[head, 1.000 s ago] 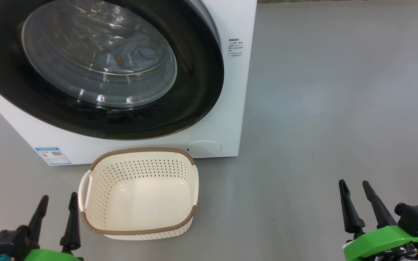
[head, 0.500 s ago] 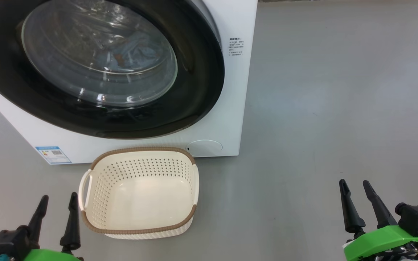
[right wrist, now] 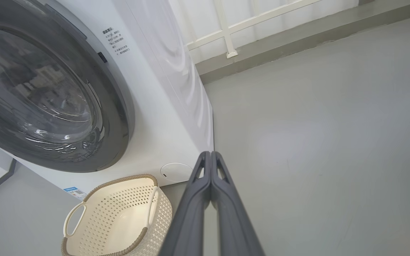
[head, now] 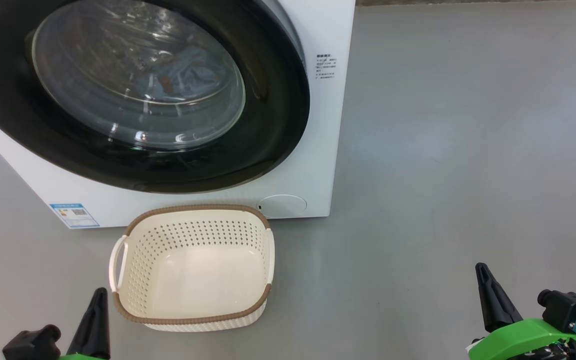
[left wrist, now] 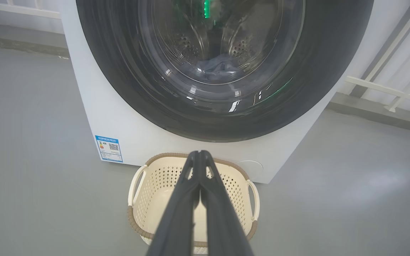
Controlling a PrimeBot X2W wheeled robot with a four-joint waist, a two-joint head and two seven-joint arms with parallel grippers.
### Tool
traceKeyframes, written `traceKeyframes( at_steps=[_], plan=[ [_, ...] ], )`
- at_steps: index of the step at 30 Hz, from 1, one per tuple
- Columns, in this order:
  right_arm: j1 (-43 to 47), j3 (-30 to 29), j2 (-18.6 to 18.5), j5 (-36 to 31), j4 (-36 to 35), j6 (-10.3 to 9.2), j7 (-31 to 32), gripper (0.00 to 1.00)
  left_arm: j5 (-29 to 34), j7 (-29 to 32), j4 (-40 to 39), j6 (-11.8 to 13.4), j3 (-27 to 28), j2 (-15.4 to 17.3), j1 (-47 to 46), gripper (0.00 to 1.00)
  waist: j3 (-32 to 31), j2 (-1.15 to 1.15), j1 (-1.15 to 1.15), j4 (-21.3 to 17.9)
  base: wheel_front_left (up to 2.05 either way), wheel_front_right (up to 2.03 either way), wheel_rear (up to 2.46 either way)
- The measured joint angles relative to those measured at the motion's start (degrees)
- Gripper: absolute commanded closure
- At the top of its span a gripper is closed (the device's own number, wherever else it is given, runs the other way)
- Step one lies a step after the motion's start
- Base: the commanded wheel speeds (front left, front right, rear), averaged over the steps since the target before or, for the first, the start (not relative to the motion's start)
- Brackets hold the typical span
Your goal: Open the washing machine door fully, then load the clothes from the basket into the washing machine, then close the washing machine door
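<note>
Left gripper and right gripper pinched shut, empty; perforated cream basket fronts the glossy black-rimmed washing machine door.

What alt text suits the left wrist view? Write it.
The washing machine door is shut, blue clothes visible through it. An empty cream basket sits on the floor before it, with the left gripper, jaws shut, pointing over it.

Glossy black door, perforated cream plastic basket, matt grey floor
</note>
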Motion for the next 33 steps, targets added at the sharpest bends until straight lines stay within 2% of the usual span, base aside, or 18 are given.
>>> traceKeyframes(
  at_steps=[33],
  plan=[
    [0.0,-2.1,0.6,17.9,-2.2,0.0,5.4,1.0,-18.6,5.5,0.0,0.0,1.8,-1.6,-0.3,1.0,-1.1,0.0,-0.01,-0.1,0.0,0.0,0.0]
  ],
)
